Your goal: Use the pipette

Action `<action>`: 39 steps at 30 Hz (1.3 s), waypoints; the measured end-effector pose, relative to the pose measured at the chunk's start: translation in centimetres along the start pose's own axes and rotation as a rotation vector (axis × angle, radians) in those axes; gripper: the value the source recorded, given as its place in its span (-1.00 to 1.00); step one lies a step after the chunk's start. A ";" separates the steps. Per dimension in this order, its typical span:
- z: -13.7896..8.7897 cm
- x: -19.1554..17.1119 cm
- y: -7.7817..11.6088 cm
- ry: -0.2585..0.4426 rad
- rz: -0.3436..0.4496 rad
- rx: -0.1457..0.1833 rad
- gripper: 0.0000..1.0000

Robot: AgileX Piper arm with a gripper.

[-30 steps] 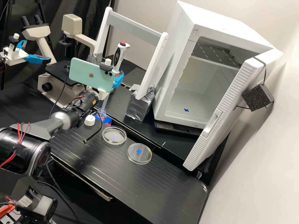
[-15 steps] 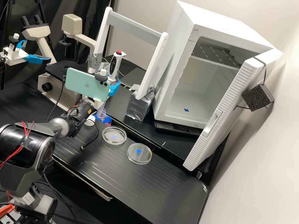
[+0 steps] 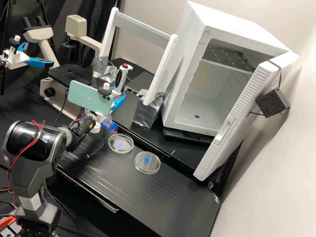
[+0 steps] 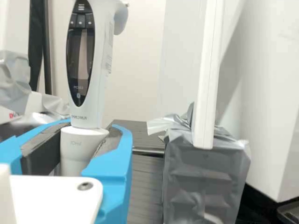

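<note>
Small print point(image 4: 78, 117) marks the pale pipette point(image 4: 101, 70).

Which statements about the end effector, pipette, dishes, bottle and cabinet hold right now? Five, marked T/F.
1. The end effector grips the pipette. True.
2. The pipette lies flat. False: it is held roughly upright.
3. The petri dishes are stacked. False: one dish sits beside the other dish, apart.
4. A white cap is beside the bottle, not on it. True.
5. The cabinet is closed. False: its door stands open.
</note>
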 end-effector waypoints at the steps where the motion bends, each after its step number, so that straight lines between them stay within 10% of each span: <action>1: 0.0 0.0 0.0 -0.001 -0.001 -0.003 -1.00; 17: -0.8 -0.6 1.4 0.019 0.060 -0.012 -1.00; 39: -5.9 -3.9 8.7 0.165 0.155 -0.028 -1.00</action>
